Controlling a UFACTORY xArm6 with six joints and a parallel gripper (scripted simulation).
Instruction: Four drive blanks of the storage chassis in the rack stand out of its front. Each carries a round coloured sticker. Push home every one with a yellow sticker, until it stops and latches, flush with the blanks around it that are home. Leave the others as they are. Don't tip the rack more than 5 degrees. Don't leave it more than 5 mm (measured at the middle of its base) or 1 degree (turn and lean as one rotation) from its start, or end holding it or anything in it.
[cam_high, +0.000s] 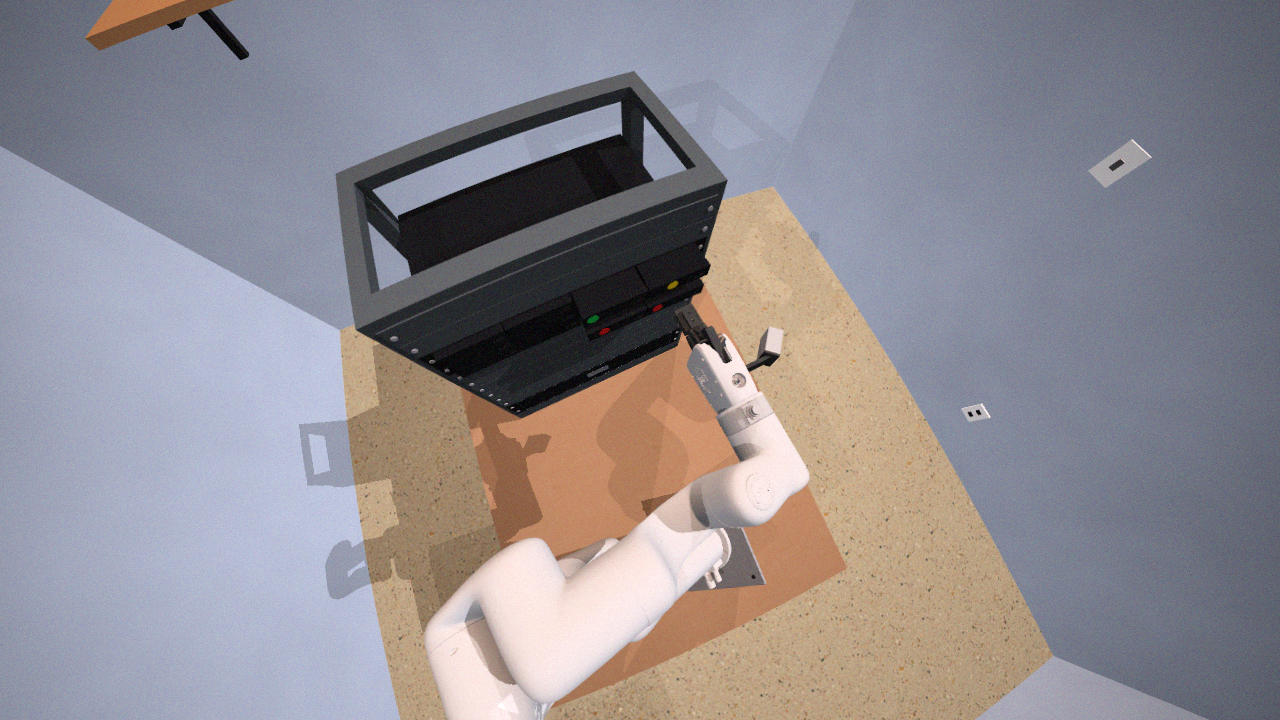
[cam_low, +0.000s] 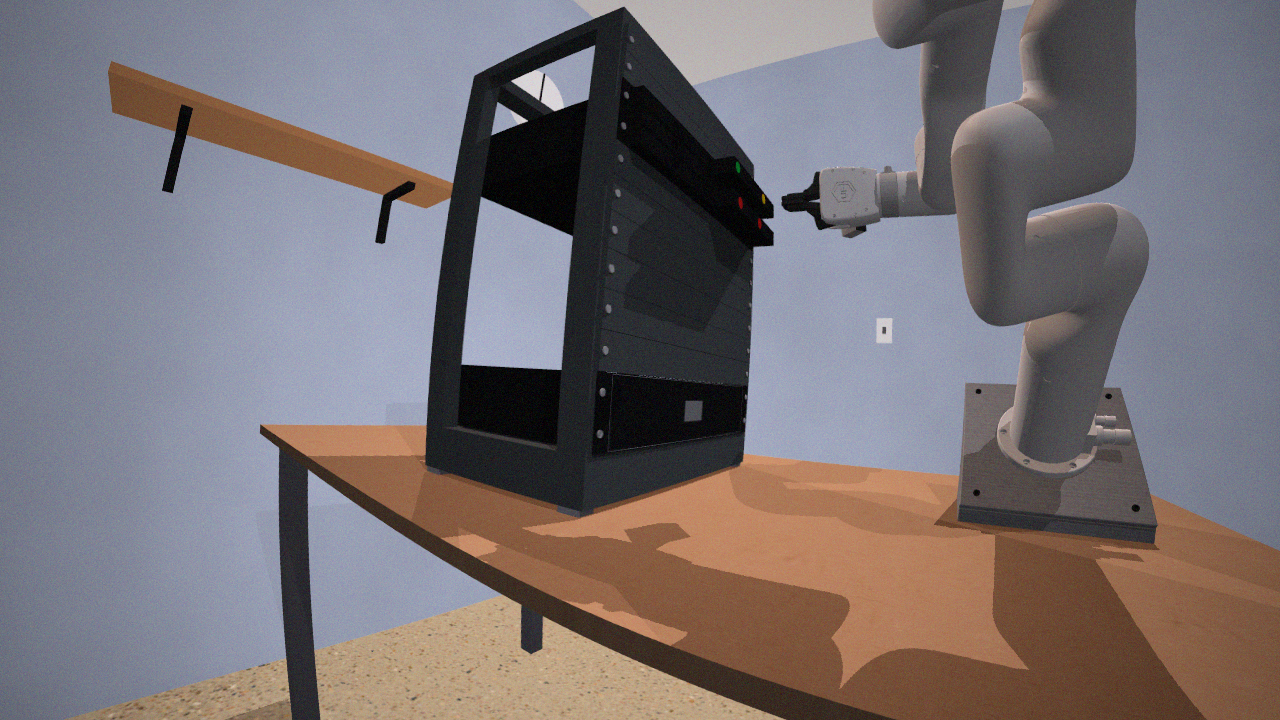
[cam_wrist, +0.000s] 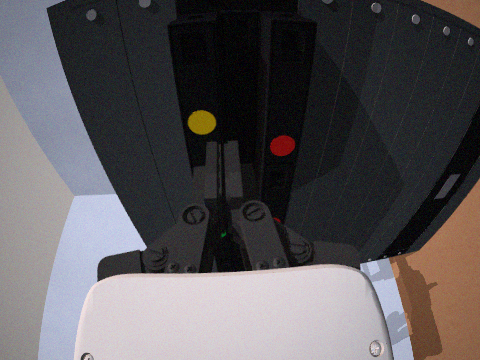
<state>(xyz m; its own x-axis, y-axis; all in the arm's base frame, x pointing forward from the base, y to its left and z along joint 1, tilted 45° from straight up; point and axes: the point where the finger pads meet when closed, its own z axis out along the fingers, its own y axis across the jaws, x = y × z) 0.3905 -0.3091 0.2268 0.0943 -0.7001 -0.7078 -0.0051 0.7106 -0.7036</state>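
Note:
A dark rack (cam_high: 501, 165) (cam_low: 465, 268) (cam_wrist: 107, 94) stands on the wooden table (cam_low: 805, 573) with a storage chassis near its top. Several drive blanks stand out of the chassis front. One carries a yellow sticker (cam_high: 672, 284) (cam_low: 763, 198) (cam_wrist: 202, 122), one a green sticker (cam_high: 591, 318) (cam_low: 738, 166), and two carry red stickers (cam_high: 657, 307) (cam_high: 604, 331) (cam_low: 740, 202) (cam_wrist: 282, 146). My gripper (cam_high: 687, 317) (cam_low: 789, 202) (cam_wrist: 223, 161) is shut and empty. It points at the chassis front, just short of the blanks, between the yellow sticker and the red one beside it.
The arm's base plate (cam_low: 1056, 483) sits on the table to the right of the rack. A wooden shelf (cam_low: 268, 134) hangs on the wall behind the rack. A lower black unit (cam_low: 671, 411) fills the rack's bottom bay.

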